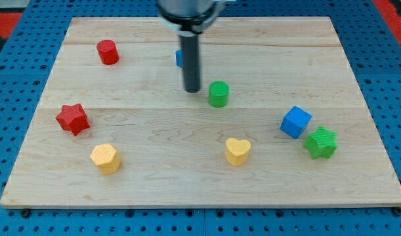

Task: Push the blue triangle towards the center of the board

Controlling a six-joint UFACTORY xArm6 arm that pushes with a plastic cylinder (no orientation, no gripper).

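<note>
Across the wooden board (pixel 358 164), going from the view's left, a red star (pixel 72 118) lay near the left edge, with a yellow hexagon-like block (pixel 105 158) below it and to its right. Higher up, near the view's top, stood a red cylinder (pixel 107 52). Near the middle top, the dark rod came down from the arm's housing, and my tip (pixel 192 90) rested on the board. Behind the rod, only a sliver of the blue block (pixel 178 58) showed at its left side, so its triangle shape could not be made out; it sat above the tip, towards the view's top. Just beside the tip, to its right, stood a green cylinder (pixel 218 94), seemingly apart from it. Lower down lay a yellow heart (pixel 237 151). Farther right sat a blue cube (pixel 296 122), with a green star (pixel 321 143) just beside it, below and to its right. No pincer existed on this arm; the rod held nothing.
</note>
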